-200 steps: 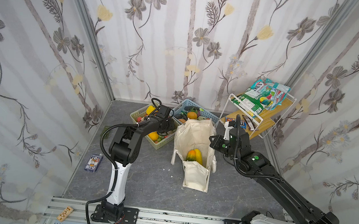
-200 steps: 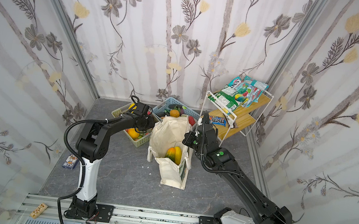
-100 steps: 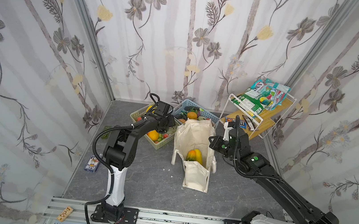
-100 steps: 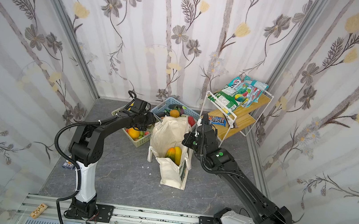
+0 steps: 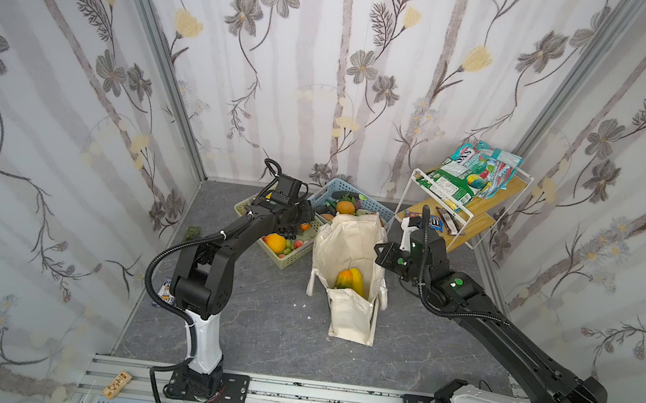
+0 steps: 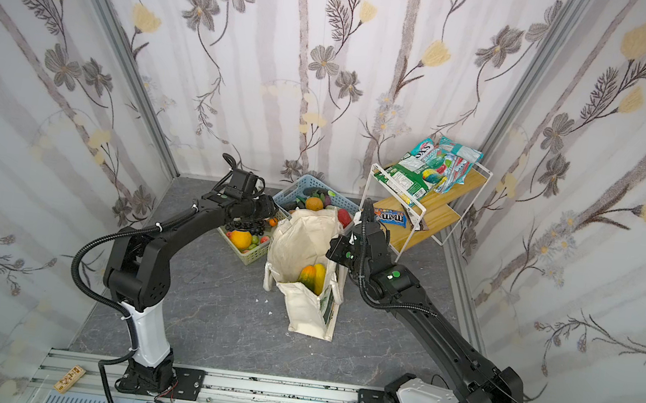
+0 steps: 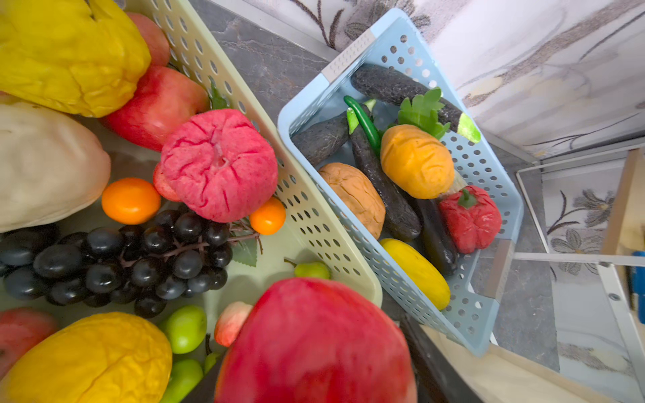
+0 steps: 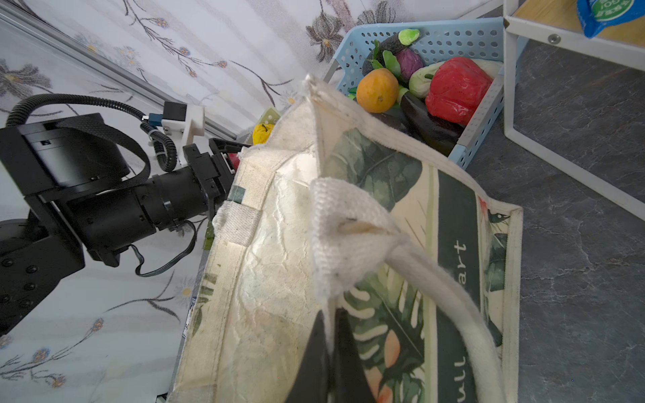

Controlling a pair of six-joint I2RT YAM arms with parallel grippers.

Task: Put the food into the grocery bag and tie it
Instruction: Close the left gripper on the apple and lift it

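Mango (image 5: pixel 351 283) in bag (image 5: pixel 350 323), veg (image 7: pixel 394 199) in blue basket (image 7: pixel 485 164)

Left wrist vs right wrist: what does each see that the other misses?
Left wrist only: grapes lying in the green basket, and the apple filling the near frame.
Right wrist only: the bag with its rope handle, the right gripper pinching the bag's wall, and the left gripper seen from outside, beyond the bag.
Both: the blue basket holding the orange vegetable and red pepper.
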